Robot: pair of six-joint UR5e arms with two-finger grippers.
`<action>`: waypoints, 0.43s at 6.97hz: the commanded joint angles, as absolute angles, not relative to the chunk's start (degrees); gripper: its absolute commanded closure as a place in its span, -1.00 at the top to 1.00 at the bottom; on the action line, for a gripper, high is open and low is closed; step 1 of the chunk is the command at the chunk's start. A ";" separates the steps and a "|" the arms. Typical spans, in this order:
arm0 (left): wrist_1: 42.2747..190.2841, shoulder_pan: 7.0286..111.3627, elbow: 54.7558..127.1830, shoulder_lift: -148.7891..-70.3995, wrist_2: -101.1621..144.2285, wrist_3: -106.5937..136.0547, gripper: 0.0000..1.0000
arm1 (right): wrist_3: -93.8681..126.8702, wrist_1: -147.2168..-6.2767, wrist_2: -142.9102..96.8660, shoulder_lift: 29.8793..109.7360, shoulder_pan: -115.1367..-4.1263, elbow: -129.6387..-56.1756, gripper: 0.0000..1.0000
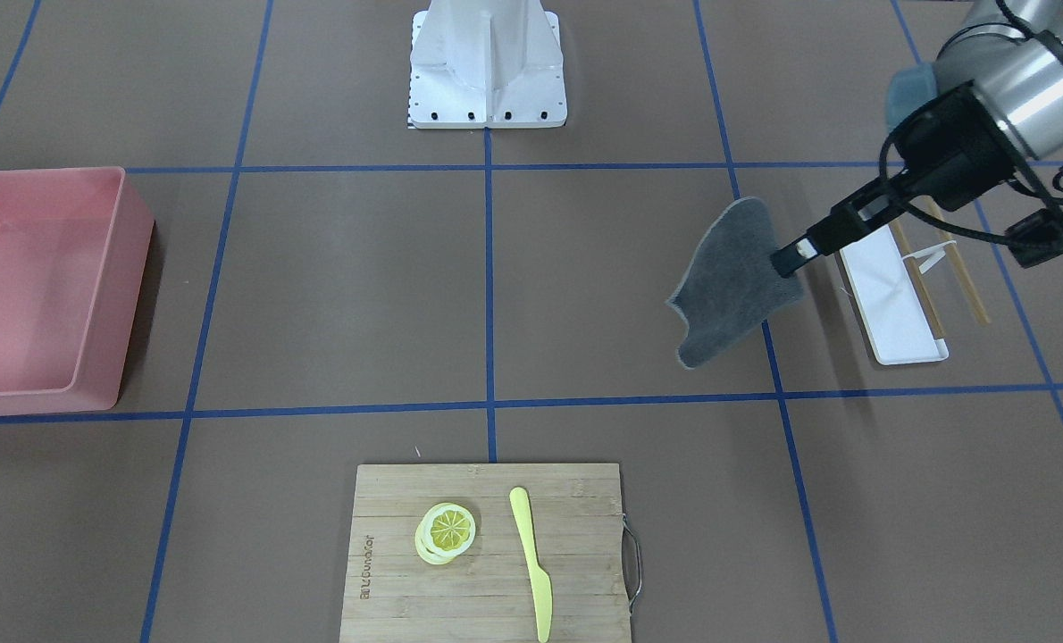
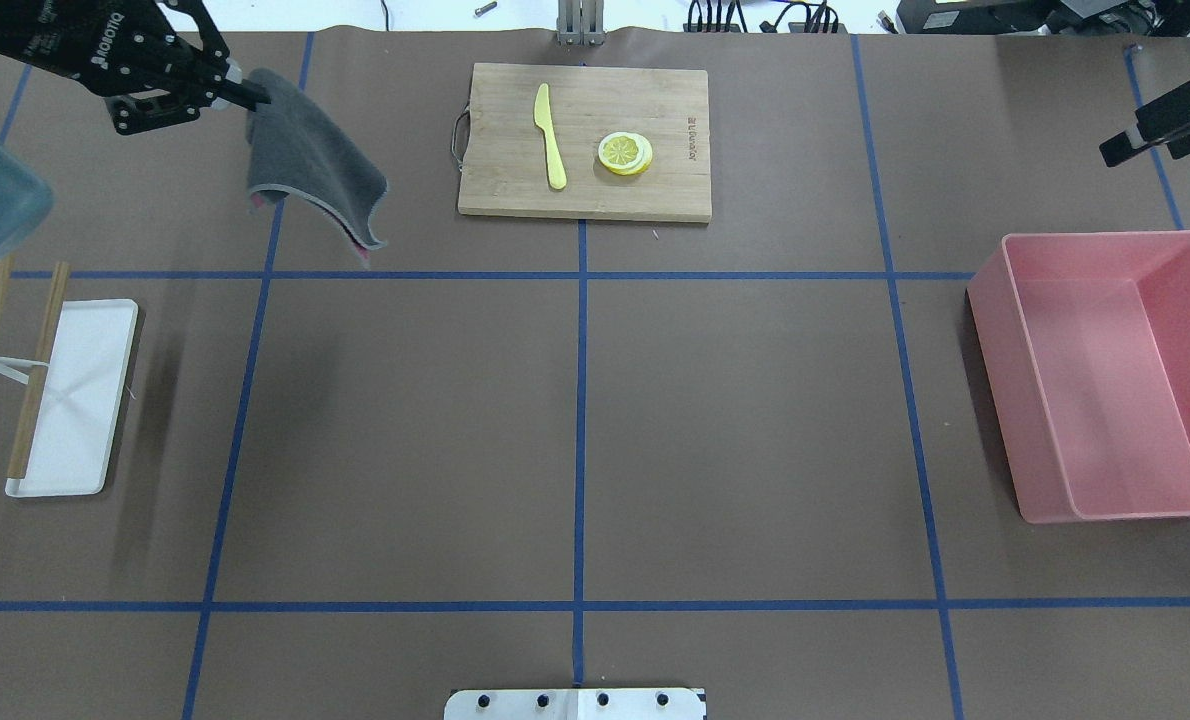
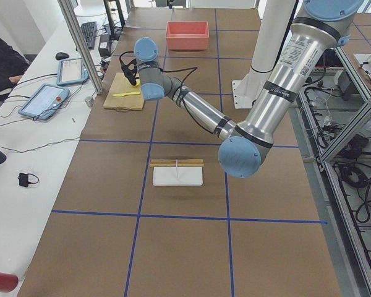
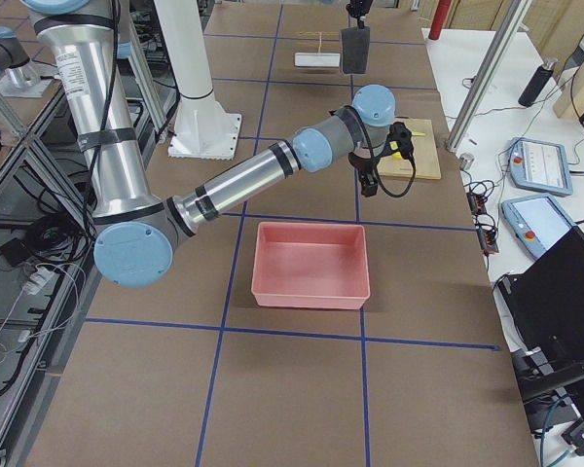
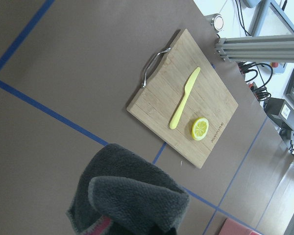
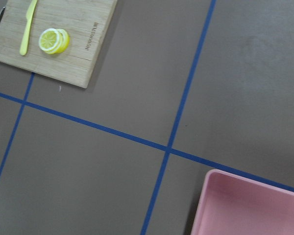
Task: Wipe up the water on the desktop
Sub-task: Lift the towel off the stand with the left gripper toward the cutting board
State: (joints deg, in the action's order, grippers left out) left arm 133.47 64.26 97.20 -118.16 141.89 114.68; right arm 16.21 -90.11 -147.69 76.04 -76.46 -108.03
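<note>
Brown taped desktop (image 2: 755, 400), no water discernible. Far left, above it: grey cloth (image 2: 305, 160) dangling by one edge from clenched left gripper (image 2: 251, 96). Right gripper (image 2: 1165, 125) far right, closure impossible to tell. Likely risks: thin pinch slipping; wiping the wrong patch, unseen puddle.
</note>
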 commanded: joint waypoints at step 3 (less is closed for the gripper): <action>129.20 58.38 96.42 -124.00 133.01 121.54 -1.00 | 23.41 -77.65 -139.62 65.86 -64.29 -107.40 0.59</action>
